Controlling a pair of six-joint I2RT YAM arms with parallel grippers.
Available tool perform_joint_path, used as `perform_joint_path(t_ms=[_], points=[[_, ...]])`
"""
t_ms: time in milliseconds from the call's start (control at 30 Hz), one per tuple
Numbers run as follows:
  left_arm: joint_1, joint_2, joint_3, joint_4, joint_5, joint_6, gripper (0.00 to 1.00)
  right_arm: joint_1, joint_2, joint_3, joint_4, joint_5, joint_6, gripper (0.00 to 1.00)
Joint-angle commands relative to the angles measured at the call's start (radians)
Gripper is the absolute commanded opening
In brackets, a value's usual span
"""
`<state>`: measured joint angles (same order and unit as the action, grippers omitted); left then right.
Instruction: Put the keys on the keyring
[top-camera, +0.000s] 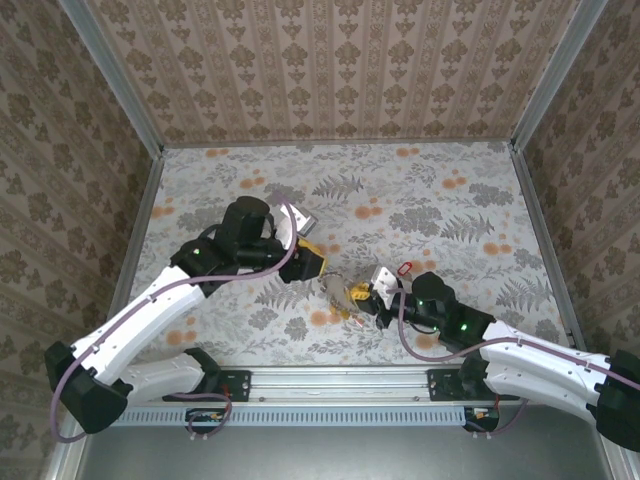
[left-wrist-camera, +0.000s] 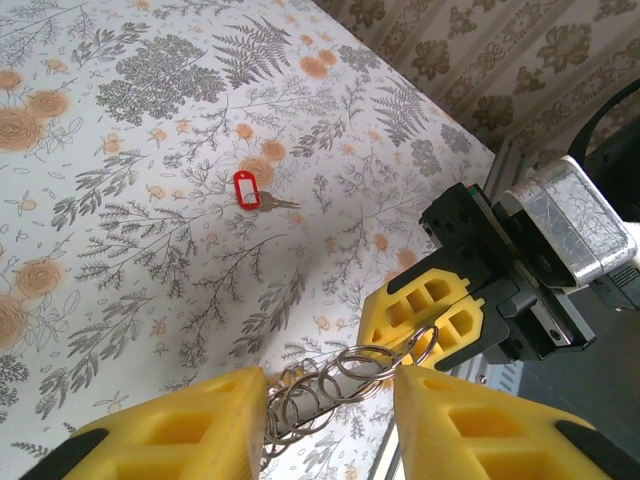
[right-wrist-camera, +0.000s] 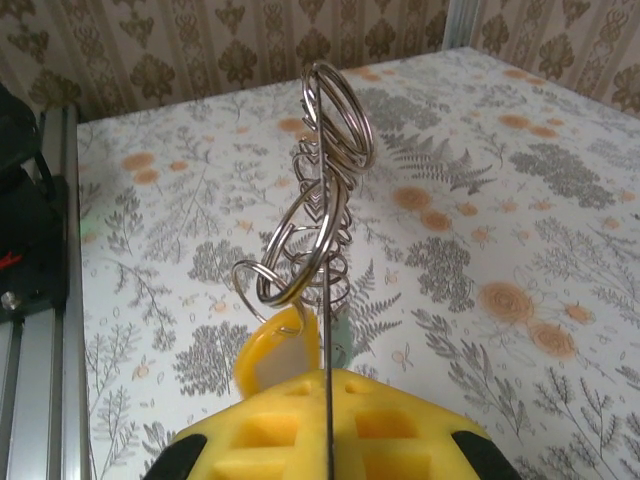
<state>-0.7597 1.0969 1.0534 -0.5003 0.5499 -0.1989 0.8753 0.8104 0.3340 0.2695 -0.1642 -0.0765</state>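
My right fingers (right-wrist-camera: 400, 430) are pressed flat together. The right gripper (right-wrist-camera: 325, 390) pinches the foot of the keyring (right-wrist-camera: 335, 120), a chain of linked silver split rings that stands up from my fingertips. A thin dark line runs up from the seam between the pads into the rings; I cannot tell whether it is wire or only the seam. My left fingers (left-wrist-camera: 180, 430) are spread. The far end of the chain lies in the gap of the left gripper (left-wrist-camera: 330, 385), close against one pad, though I cannot tell if it touches.

Both my grippers meet nose to nose over the near middle of the table (top-camera: 450, 200). It is covered in a pale cloth printed with grey ferns and orange blossoms. Brown damask wallpaper (top-camera: 330, 70) closes in the back and both sides, with metal posts in the corners. A slotted aluminium rail (top-camera: 340, 380) runs along the near edge between my bases.

A yellow-headed key (right-wrist-camera: 272, 358) hangs on the lowest ring, just above my right fingertips. The red key (left-wrist-camera: 247, 189) lies flat on the cloth by itself, apart from the rings, its small metal blade pointing away from its head. In the top view it lies just beyond my right gripper.
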Motion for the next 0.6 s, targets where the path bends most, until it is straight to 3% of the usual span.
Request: perform_joint_path(t_ms=[0,100,267,400,567], points=[[0.005,0.015,0.020,-0.056,0.083,0.033,0.41,0.004,-0.023,0.054,-0.036,-0.012,-0.043,0.00],[0.006,0.026,0.008,-0.043,0.126,0.026,0.41,0.004,-0.013,0.064,-0.065,-0.004,-0.065,0.00],[0.055,-0.007,-0.030,-0.039,0.099,-0.017,0.41,0.004,0.027,0.077,-0.050,0.085,-0.086,0.00],[0.179,-0.026,-0.102,-0.022,0.052,-0.082,0.39,0.036,0.106,0.075,0.033,0.226,-0.094,0.00],[0.240,-0.011,-0.160,-0.015,0.024,-0.122,0.38,0.168,0.274,0.082,0.133,0.435,-0.161,0.00]])
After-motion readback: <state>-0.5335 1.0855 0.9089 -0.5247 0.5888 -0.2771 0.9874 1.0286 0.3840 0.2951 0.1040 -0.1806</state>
